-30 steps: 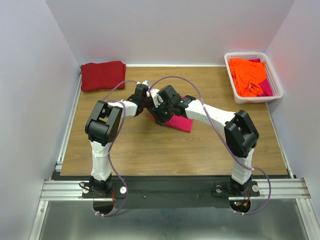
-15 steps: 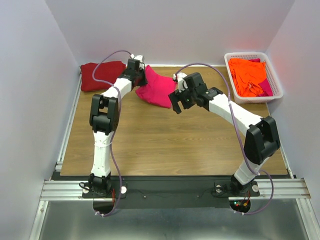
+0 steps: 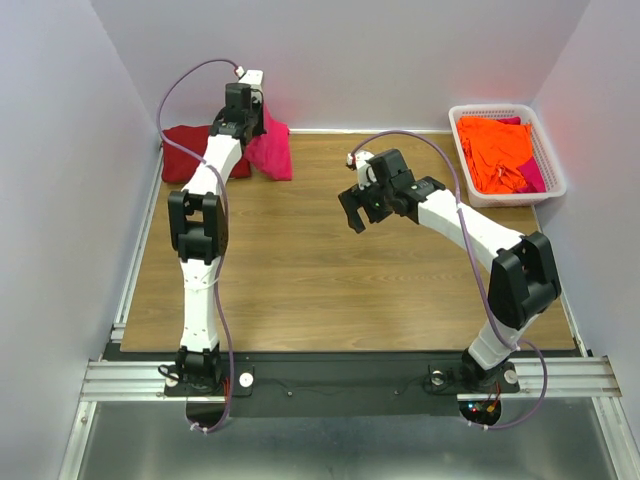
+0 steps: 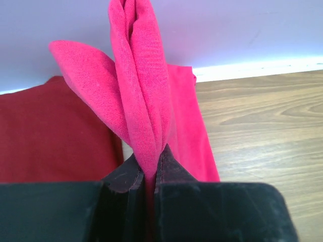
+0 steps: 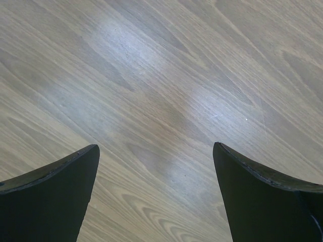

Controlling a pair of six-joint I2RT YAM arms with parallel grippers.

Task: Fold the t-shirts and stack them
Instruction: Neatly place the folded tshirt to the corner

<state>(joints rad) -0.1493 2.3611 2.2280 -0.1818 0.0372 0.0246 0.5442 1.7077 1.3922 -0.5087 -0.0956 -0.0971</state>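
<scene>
Left wrist view shows it best: the left gripper (image 4: 149, 169) has its jaws squeezed tight on a bunched fold of the bright pink-red t-shirt (image 4: 141, 91), and the cloth stands up out of the pinch in a narrow ridge with a flap off to 10 o'clock. In the top external view that shirt hangs off the gripper at about 11 o'clock on the table (image 3: 330, 280), close to the back wall. Its lower edge looks like it's down by the wood, but I can't tell if it's touching.

The dark maroon-red t-shirt (image 3: 185, 150) lies folded flat in the far left corner, just beside the pink one at its 9 o'clock.

The right gripper (image 3: 358, 215) sits over bare wood a bit past the table's middle, toward 1 o'clock. Its fingers are spread wide with nothing between them, only wood grain in the right wrist view.

Over at 2 o'clock the white basket (image 3: 553, 165) holds the crumpled orange t-shirts (image 3: 495, 150), with some pink-red cloth showing at its near right side.
</scene>
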